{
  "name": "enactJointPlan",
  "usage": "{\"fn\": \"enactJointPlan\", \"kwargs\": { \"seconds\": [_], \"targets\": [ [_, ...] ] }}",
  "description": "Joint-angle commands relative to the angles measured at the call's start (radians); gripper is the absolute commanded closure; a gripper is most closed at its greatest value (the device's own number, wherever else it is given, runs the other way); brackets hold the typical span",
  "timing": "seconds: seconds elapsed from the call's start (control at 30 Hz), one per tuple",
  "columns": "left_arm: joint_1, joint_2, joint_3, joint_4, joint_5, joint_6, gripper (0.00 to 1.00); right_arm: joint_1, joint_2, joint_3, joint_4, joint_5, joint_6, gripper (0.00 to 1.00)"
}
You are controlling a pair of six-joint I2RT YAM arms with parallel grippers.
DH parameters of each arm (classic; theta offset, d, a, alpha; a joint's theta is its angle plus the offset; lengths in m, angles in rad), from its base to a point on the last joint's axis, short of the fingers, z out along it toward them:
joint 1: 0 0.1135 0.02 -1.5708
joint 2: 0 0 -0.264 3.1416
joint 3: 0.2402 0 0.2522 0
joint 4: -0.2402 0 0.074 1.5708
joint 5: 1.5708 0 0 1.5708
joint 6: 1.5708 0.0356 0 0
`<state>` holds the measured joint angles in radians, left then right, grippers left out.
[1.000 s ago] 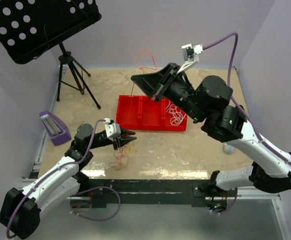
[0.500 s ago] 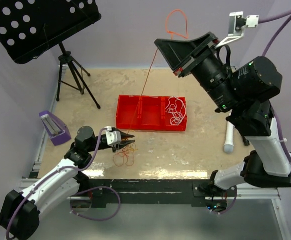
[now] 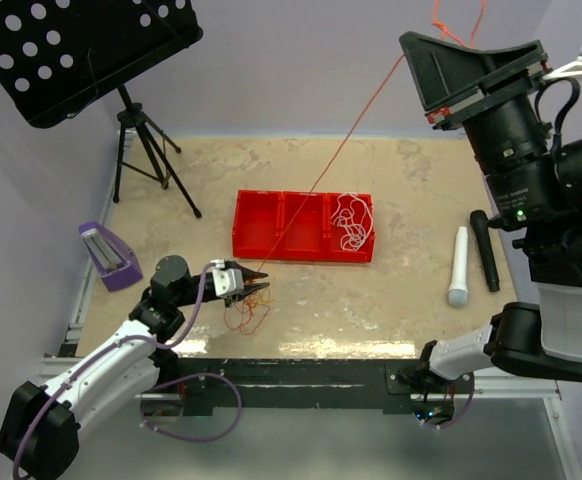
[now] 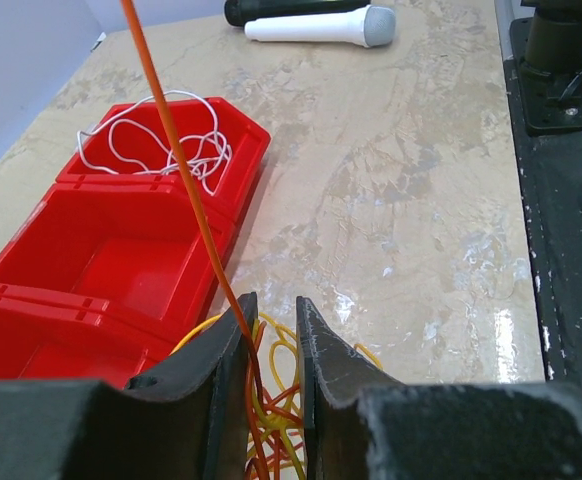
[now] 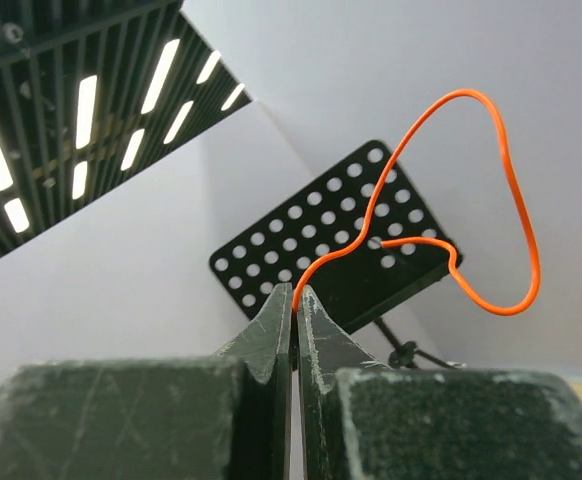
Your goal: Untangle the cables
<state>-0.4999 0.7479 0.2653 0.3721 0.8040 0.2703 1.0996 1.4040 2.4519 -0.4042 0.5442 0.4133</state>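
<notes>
A taut orange cable [image 3: 341, 149] runs from a tangle of orange, red and yellow cables [image 3: 246, 312] on the table up to my right gripper [image 3: 411, 45]. That gripper is raised high at the back right and is shut on the cable. In the right wrist view [image 5: 295, 290] the cable's free end loops beyond the fingertips [image 5: 511, 200]. My left gripper [image 3: 261, 287] sits low over the tangle. Its jaws [image 4: 273, 305] stand narrowly apart, and the orange cable [image 4: 176, 150] passes between them to the tangle [image 4: 276, 400]. A white cable [image 3: 349, 222] lies in the red bin's right compartment.
The red three-compartment bin [image 3: 271, 235] stands mid-table, just beyond the left gripper [image 4: 121, 270]. A white microphone [image 3: 459, 265] and a black one [image 3: 486, 250] lie at the right. A purple holder [image 3: 109, 255] sits at the left. A black music stand [image 3: 81, 50] stands at the back left.
My right arm has risen up and to the right with the orange cable, drawing it out long and taut over the bin. My left gripper has stayed low at the tangle.
</notes>
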Motion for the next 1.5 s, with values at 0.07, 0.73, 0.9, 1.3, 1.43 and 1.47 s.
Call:
{"fn": "enactJointPlan", "kwargs": {
  "seconds": [0.07, 0.73, 0.9, 1.3, 1.43, 1.47],
  "targets": [
    [0.0, -0.007, -0.018, -0.028, -0.008, 0.069, 0.75, 0.002, -0.106, -0.075, 0.13, 0.25, -0.126, 1.0],
    [0.006, 0.004, 0.203, -0.421, -0.176, 0.403, 0.91, 0.0, -0.415, -1.386, -0.186, 0.093, 0.596, 0.89],
    [0.006, 0.008, 0.196, -0.446, -0.227, 0.449, 0.9, 0.0, -0.37, -1.446, -0.131, -0.027, 0.544, 0.55],
    [0.006, 0.021, 0.175, -0.334, -0.325, 0.311, 0.88, 0.008, -0.363, -1.539, 0.338, -0.456, 0.164, 0.32],
    [0.006, 0.018, 0.18, -0.329, -0.327, 0.294, 0.85, 0.046, -0.286, -1.541, 0.43, -0.478, 0.107, 0.32],
    [0.008, 0.018, 0.178, -0.326, -0.328, 0.291, 0.85, 0.052, -0.268, -1.541, 0.445, -0.481, 0.092, 0.31]
  ]
}}
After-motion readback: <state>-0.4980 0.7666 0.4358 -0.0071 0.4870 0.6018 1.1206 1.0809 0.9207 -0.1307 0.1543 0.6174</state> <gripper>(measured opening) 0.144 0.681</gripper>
